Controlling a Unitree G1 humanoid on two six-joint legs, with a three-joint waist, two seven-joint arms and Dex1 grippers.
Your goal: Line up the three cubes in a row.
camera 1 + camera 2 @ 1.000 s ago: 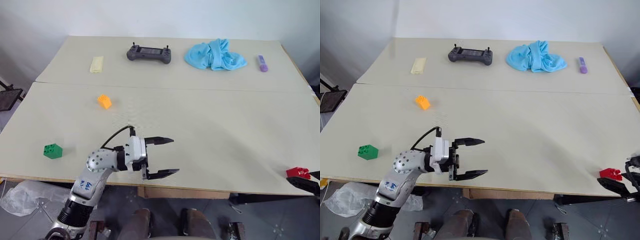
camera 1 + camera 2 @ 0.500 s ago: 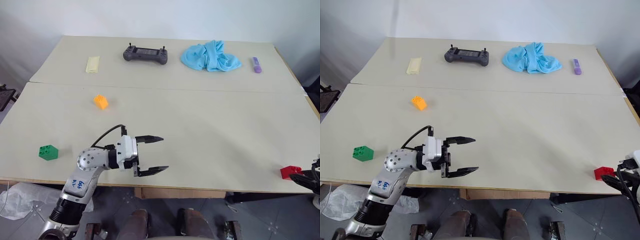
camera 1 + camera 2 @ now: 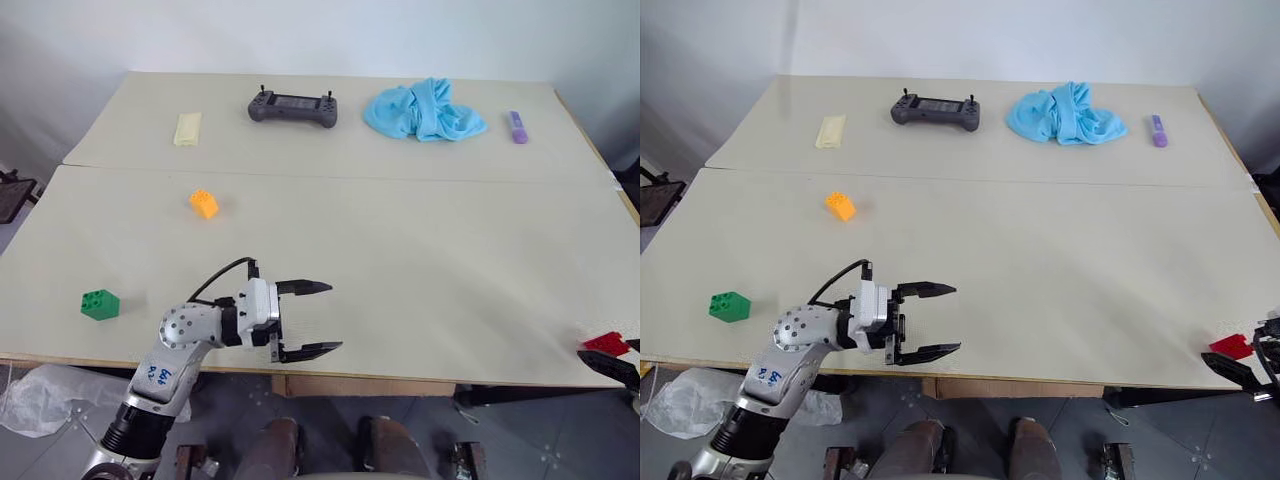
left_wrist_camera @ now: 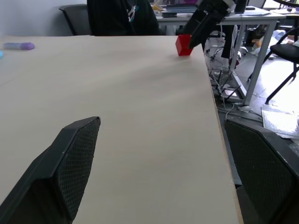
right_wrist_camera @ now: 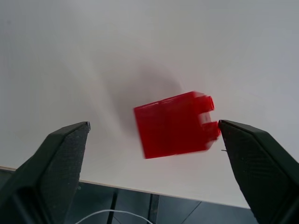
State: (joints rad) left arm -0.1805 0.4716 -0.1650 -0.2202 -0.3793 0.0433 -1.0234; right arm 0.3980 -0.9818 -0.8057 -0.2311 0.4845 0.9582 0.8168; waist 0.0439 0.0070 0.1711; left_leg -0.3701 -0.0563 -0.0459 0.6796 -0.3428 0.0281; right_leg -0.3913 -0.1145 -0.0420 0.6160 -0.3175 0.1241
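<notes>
The orange cube [image 3: 204,203] lies left of the table's middle. Near the front left edge sits the green cube [image 3: 99,304]. The red cube [image 3: 606,343] rests at the front right edge, tilted. My right gripper [image 5: 153,123] is open around the red cube [image 5: 175,123], whose studs are close to one fingertip [image 5: 233,135]. My left gripper [image 3: 325,318] hovers open and empty over the front edge, pointing right. Its wrist view looks across the table at the red cube [image 4: 183,45] and the right gripper [image 4: 205,18].
Along the far side lie a pale yellow bar [image 3: 187,128], a dark controller [image 3: 292,106], a blue cloth [image 3: 425,110] and a small purple object [image 3: 518,126]. A seam [image 3: 330,175] joins the two tabletops. Beyond the right edge stand office chairs and desks [image 4: 261,28].
The red cube has slid a little to the right along the front edge, together with my right gripper. The head camera has shifted slightly. My left gripper stays about where it was.
</notes>
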